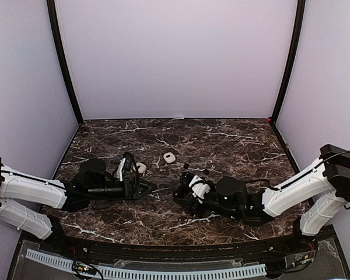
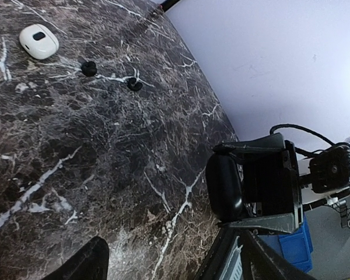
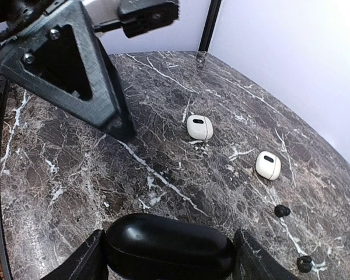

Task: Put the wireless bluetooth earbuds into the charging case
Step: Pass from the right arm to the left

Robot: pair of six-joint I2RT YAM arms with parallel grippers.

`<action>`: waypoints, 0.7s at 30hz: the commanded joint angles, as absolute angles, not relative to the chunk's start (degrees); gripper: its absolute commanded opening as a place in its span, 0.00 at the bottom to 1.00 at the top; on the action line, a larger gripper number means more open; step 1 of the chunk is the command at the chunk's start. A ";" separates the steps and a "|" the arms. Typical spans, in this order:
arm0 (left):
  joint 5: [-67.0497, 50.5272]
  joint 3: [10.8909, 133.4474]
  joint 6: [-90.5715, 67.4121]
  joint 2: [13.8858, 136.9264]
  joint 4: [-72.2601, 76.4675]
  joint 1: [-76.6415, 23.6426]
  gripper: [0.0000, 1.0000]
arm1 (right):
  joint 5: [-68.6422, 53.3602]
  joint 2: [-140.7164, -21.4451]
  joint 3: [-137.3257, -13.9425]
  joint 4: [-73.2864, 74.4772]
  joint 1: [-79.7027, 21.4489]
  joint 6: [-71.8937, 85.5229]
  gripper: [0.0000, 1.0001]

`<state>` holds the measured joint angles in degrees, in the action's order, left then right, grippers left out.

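My right gripper [image 3: 169, 256] is shut on a black pebble-shaped charging case [image 3: 169, 248], lid closed, low over the marble; the case [image 2: 223, 186] also shows in the left wrist view. Two black earbuds [image 3: 282, 210] [image 3: 304, 263] lie loose on the table, and both buds [image 1: 185, 165] [image 1: 205, 171] sit just beyond my right gripper [image 1: 184, 195]. My left gripper [image 2: 169, 268] is open with only bare marble between its fingers [image 2: 84, 262], facing the held case. In the top view the left gripper [image 1: 137, 175] sits left of centre.
Two white closed cases lie on the dark marble table [image 1: 233, 140]: one [image 1: 169, 157] mid-table, the other [image 1: 141, 168] right beside my left gripper. Both [image 3: 268, 164] [image 3: 199, 126] show in the right wrist view. White walls enclose the table.
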<state>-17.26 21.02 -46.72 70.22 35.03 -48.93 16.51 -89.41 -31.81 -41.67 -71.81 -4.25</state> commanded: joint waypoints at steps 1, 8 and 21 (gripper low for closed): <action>-21.13 27.34 -46.05 75.13 35.22 -51.75 0.77 | 18.75 -90.64 -30.75 -50.15 -73.51 -9.68 0.45; -23.60 34.47 -44.26 81.34 30.31 -53.70 0.69 | 19.86 -93.16 -31.27 -49.92 -76.31 -15.11 0.47; -26.55 38.49 -43.92 86.61 23.36 -54.03 0.55 | 23.63 -96.36 -33.37 -49.66 -77.86 -17.31 0.47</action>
<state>-25.15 36.86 -44.95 86.04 26.79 -53.60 21.82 -95.72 -31.99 -46.72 -76.97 -16.19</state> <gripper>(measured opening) 0.549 0.663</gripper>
